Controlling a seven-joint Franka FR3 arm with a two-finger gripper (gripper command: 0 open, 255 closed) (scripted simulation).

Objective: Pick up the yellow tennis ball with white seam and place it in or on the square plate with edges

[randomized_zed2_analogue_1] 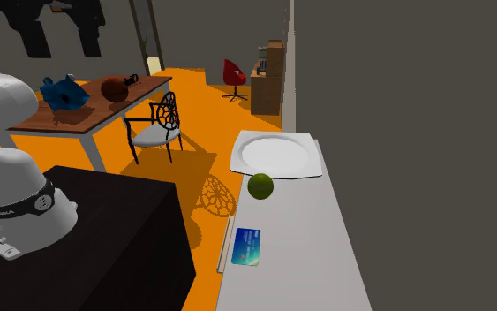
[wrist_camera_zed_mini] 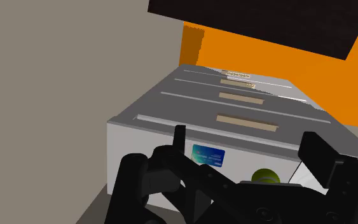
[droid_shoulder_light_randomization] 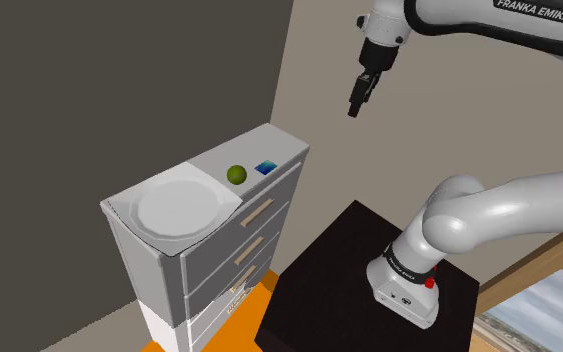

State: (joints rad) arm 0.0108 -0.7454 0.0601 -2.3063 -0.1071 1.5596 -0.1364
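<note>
A yellow-green tennis ball (droid_shoulder_light_randomization: pixel 236 174) rests on the grey dresser top (droid_shoulder_light_randomization: pixel 284 150), between a white square plate with raised edges (droid_shoulder_light_randomization: pixel 177 207) and a small blue card (droid_shoulder_light_randomization: pixel 266 168). In the second exterior view the ball (randomized_zed2_analogue_1: pixel 260 185) lies just in front of the plate (randomized_zed2_analogue_1: pixel 277 155), apart from it. My black gripper (droid_shoulder_light_randomization: pixel 357 100) hangs high in the air, well above and to the shoulder view's right of the dresser. In the wrist view the gripper (wrist_camera_zed_mini: pixel 228 167) is open with nothing held; the ball (wrist_camera_zed_mini: pixel 264 176) shows far beyond it.
The blue card (randomized_zed2_analogue_1: pixel 247 246) lies near the dresser top's end closest to the stand (droid_shoulder_light_randomization: pixel 369 260). The dresser stands against a grey wall, with its drawer fronts (wrist_camera_zed_mini: pixel 247 121) facing an orange floor. A table (randomized_zed2_analogue_1: pixel 87 102), chairs and a shelf stand farther off.
</note>
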